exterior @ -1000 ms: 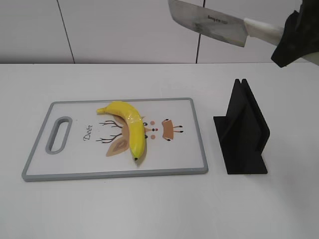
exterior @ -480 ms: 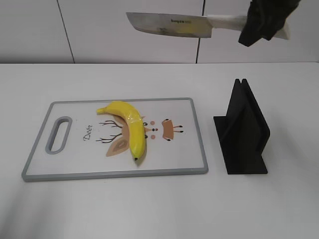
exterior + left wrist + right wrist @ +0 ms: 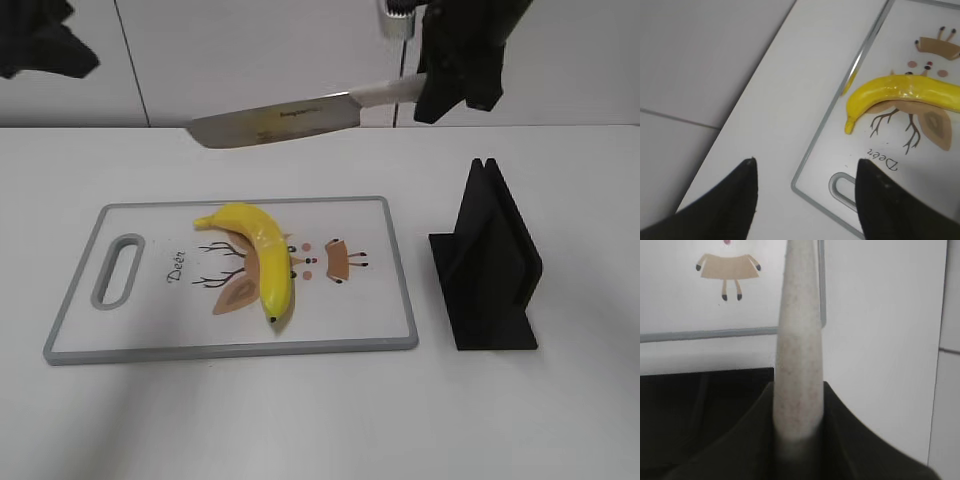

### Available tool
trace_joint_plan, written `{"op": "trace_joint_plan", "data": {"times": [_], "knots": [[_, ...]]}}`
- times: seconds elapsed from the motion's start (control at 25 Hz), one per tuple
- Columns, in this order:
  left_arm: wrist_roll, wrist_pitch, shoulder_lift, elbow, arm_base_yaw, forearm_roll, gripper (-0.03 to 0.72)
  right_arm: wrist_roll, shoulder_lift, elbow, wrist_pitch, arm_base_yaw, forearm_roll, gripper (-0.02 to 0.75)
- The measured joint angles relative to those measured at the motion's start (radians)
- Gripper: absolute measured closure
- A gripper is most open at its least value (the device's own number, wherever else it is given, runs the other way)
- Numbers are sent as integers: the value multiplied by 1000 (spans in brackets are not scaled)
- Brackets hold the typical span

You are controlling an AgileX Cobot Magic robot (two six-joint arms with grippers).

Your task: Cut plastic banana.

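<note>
Carrying the knife (image 3: pixel 275 125) toward the cutting board (image 3: pixel 390 270) — step in hand judged as positioning for the cut, none made yet. Right gripper (image 3: pixel 458 60) clenched on the pale handle (image 3: pixel 799 340), blade level and high above the board's far edge, clear of everything. Plastic banana (image 3: pixel 262 258) lying whole on the board, curved, stem end toward the far left, tip toward the near edge, resting over the printed deer motif. Left gripper (image 3: pixel 805 190) hovering off the board's handle-slot end, fingers (image 3: pixel 740 185) spread and holding nothing; only a dark corner of that arm seen in the exterior view. Black knife stand (image 3: pixel 487 265) upright on the table, to the right of the board and apart from it.

Recommended for a sound cut: bring the blade squarely across the banana's mid-length, edge down and perpendicular to the fruit; descend straight, without twisting the handle in the grip. Steadying the stem end with the free gripper advised — smooth, curved plastic judged likely to roll or skid under the blade.
</note>
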Motion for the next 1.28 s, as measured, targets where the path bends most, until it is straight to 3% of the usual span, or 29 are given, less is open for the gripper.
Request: {"op": "trace_joint_plan", "data": {"times": [0.28, 0.48, 0.76, 0.88, 1.08, 1.16, 1.28], "knots": [[175, 68, 214, -106, -108, -35, 129, -81, 77, -3, -33, 13, 112, 570], [271, 80, 330, -106, -123, -73, 144, -97, 113, -3, -38, 13, 128, 570], [289, 18, 431, -106, -123, -77, 164, -127, 131, -3, -38, 13, 165, 570], [289, 4, 445, -106, -123, -78, 283, -130, 132, -3, -38, 13, 166, 570], [289, -9, 446, -106, -123, -85, 602, -132, 132, -3, -38, 13, 169, 570], [289, -12, 446, -106, -123, -85, 663, -135, 132, -3, -37, 13, 170, 570], [289, -12, 448, -106, -123, -85, 690, -134, 132, -3, -37, 13, 170, 570]]}}
